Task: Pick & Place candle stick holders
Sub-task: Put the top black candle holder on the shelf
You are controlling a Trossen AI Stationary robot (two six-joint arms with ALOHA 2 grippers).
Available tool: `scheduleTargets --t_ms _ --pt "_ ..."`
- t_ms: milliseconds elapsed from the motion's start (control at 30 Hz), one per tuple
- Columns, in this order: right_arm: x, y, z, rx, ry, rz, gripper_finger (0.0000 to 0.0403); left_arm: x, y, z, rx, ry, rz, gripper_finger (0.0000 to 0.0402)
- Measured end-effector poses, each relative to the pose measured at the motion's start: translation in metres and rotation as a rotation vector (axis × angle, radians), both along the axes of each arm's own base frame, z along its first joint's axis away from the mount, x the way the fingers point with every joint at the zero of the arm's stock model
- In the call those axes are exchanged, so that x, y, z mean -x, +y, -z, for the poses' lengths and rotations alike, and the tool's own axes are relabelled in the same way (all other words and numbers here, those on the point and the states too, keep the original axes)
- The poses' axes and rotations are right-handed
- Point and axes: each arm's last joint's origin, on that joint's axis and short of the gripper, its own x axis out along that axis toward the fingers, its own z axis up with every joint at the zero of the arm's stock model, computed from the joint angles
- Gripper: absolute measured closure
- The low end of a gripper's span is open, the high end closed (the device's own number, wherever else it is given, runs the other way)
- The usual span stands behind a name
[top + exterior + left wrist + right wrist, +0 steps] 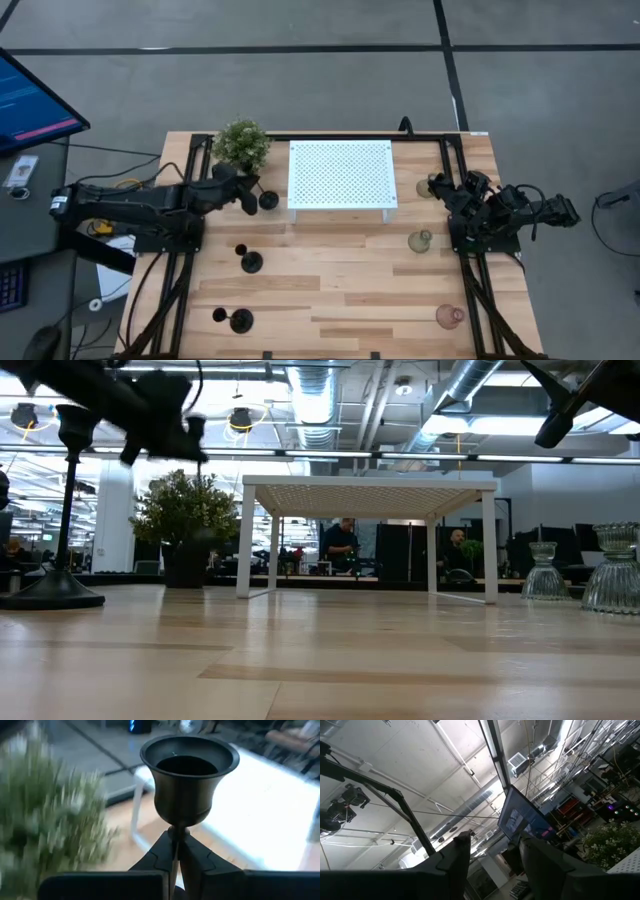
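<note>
My left gripper (248,192) is shut on a black thin-stemmed candle holder (189,775) between the bushy plant (240,145) and the white perforated stand (340,172). Its round base (268,200) shows beside the gripper in the high view. Two more black holders stand on their bases at the near left (250,262) (238,320). Two pale green glass holders (428,187) (420,240) and a pink one (450,316) stand at the right. My right gripper (495,852) is open and empty, pointing up, at the table's right side (455,190). My left gripper pinches the black holder's thin stem (175,837) just below the cup, between its two fingers (200,857). The fingers come level from the table's left and lie across the stem. The holder stands upright in the hold, its cup above the fingertips. Its base is hidden in the wrist view.
The white stand's top (270,805) lies just to the right of the held holder, and the plant (45,820) is close on the far-left side. A tall black holder (65,510) and two glass holders (545,570) (615,565) show in the low view. People are in the room behind.
</note>
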Motion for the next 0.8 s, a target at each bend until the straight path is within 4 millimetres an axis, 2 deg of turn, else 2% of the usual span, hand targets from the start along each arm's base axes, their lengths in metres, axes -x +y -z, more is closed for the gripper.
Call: scheduleTargets --t_ms 233,500,633,800 --pt "0.0 0.0 0.0 0.0 0.0 0.0 0.0243 0.0 0.0 -0.059 -0.074 -0.098 0.016 0.0388" --pt "0.0 0.0 0.0 0.002 0.001 0.001 0.0244 0.003 0.003 -0.117 -0.162 0.009 -0.049 0.0388" --pt "0.0 0.0 0.0 0.002 0.001 0.001 0.0244 -0.018 0.01 -0.144 -0.203 0.037 -0.048 0.0388" --pt "0.0 0.0 0.0 0.001 0.001 0.002 0.0244 -0.064 0.026 -0.164 -0.231 0.11 0.009 0.0388"
